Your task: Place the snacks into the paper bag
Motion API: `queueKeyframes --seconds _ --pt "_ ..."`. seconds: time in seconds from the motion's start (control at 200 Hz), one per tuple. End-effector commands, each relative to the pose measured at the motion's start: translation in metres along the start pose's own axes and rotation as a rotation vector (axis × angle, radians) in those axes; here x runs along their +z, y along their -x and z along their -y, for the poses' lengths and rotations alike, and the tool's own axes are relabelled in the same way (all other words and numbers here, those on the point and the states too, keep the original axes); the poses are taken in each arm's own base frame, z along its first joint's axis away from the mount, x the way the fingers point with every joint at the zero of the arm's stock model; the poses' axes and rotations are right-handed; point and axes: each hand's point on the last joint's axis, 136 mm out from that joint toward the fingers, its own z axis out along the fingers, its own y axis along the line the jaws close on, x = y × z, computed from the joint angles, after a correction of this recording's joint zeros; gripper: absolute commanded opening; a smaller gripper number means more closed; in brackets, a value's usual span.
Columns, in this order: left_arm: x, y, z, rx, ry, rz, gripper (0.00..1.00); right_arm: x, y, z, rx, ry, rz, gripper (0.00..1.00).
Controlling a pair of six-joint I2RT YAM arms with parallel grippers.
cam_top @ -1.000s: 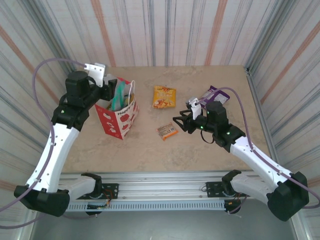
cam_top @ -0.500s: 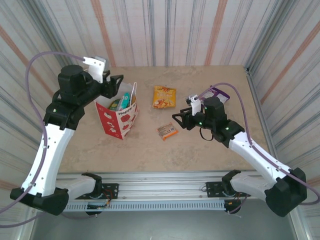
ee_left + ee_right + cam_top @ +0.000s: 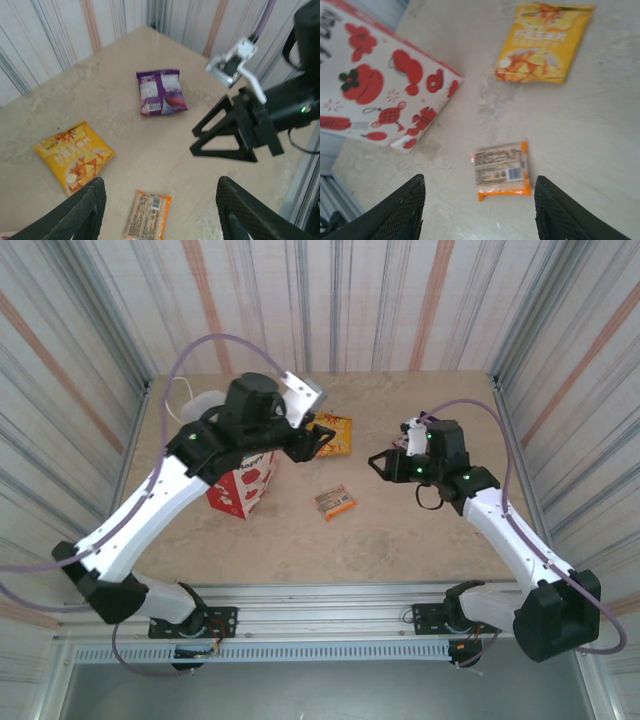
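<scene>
We see the beige table (image 3: 420,530) carrying the white-and-red paper bag (image 3: 245,490), which stands left of centre under the left arm. Our left gripper (image 3: 161,185) and right gripper (image 3: 479,181) both hang with fingers spread, holding nothing. Outside the bag lie the yellow chip packet (image 3: 72,156), the purple packet (image 3: 161,91) and the small orange packet (image 3: 502,170).

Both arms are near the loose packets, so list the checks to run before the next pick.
1. Left end effector open, empty: ok.
2. Right end effector open, empty: ok.
3. Orange packet lying flat, apart from others: ok.
4. Paper bag mouth open: cannot tell, left arm covers it.
5. All snacks bagged: not ok; orange packet, yellow packet, purple packet lie on the table.
</scene>
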Motion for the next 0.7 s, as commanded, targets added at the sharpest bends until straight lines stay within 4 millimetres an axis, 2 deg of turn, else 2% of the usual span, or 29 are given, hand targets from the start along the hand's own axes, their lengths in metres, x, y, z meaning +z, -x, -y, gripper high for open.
queueKeyframes --seconds 0.0,0.14,0.281,0.476,0.601,0.621,0.641,0.696 --pt "0.016 0.005 0.019 0.022 -0.01 -0.032 0.62 -0.016 0.002 0.021 0.138 -0.031 -0.019 0.59" --pt "0.062 -0.001 0.042 0.018 -0.053 -0.129 0.6 -0.031 0.01 0.068 0.267 -0.096 0.024 0.59" --pt "0.11 -0.009 0.062 0.018 -0.085 -0.19 0.61 -0.036 0.016 0.117 0.377 -0.17 0.066 0.59" --pt "0.168 -0.02 0.066 -0.025 -0.095 -0.204 0.61 -0.031 0.024 0.183 0.56 -0.23 0.102 0.62" --pt "0.199 -0.027 0.065 -0.034 -0.092 -0.195 0.63 -0.02 0.027 0.216 0.634 -0.259 0.095 0.64" --pt "0.199 -0.023 0.064 -0.038 -0.095 -0.184 0.63 -0.018 0.027 0.222 0.643 -0.27 0.094 0.65" --pt "0.211 -0.033 0.064 -0.041 -0.097 -0.206 0.63 -0.017 0.028 0.228 0.652 -0.281 0.096 0.65" --pt "0.222 -0.037 0.063 -0.05 -0.101 -0.219 0.63 -0.013 0.029 0.242 0.679 -0.303 0.094 0.68"
